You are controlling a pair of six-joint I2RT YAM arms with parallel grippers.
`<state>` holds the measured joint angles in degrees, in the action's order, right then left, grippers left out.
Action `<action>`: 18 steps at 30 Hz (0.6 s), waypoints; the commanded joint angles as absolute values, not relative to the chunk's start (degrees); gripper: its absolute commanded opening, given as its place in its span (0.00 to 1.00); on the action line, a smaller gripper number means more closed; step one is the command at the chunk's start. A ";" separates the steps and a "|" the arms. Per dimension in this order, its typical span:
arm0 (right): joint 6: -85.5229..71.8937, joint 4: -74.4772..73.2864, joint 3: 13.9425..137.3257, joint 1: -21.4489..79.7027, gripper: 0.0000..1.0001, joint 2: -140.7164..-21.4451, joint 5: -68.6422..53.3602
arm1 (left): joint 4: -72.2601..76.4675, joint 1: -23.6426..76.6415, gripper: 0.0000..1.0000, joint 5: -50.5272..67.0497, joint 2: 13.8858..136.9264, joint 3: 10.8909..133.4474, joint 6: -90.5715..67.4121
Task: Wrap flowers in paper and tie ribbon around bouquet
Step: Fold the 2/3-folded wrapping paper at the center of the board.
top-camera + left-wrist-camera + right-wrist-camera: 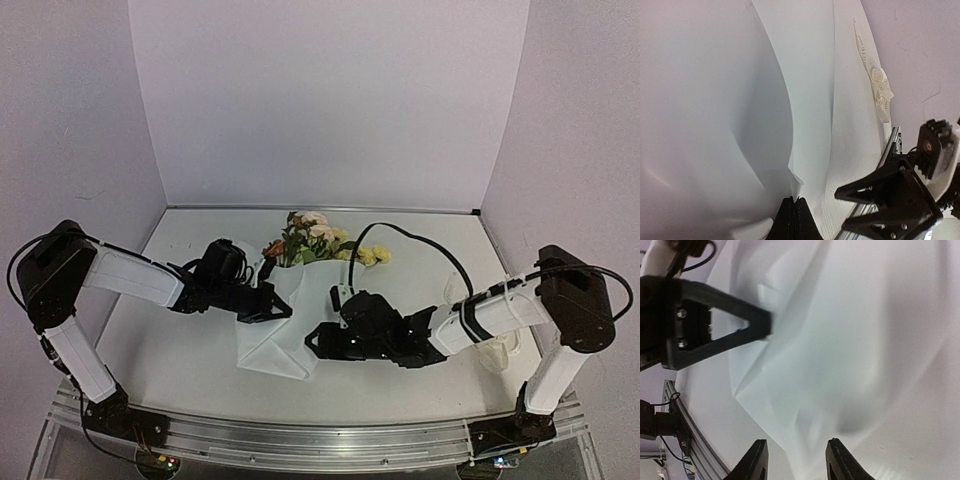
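The left fingers [786, 220], pressed together, pinch the paper [285, 345] by the free edge of its folded flap, near the middle, probably to keep the fold shut over the stems. The right fingers [756, 462] stand spread at its 3 o'clock side, gripping nothing. The flowers [315, 235] poke out of the wrap at 12 o'clock. The ribbon [880, 92] lies well apart on the table [180, 350].

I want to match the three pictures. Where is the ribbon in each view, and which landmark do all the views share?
Top external: the ribbon lies low at the right, partly under the right arm.
Left wrist: upper right, beyond the edge of the paper.
Right wrist: not in it.
Shared landmark: the paper, pinched by the left hand, shows in all three views.
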<state>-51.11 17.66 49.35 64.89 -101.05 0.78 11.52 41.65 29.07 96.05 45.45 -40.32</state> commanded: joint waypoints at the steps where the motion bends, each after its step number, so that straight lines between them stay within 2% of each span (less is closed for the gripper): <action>1: -54.67 16.26 44.79 62.89 0.39 -97.34 3.72 | 11.43 41.91 0.00 30.47 95.73 47.80 -39.72; 13: -57.91 18.96 51.29 59.42 0.23 -106.78 -2.08 | 12.39 43.02 0.00 30.77 95.05 48.19 -40.51; 18: -57.88 18.98 54.76 59.26 0.20 -109.37 -3.65 | 12.69 44.10 0.00 30.74 93.97 48.30 -41.38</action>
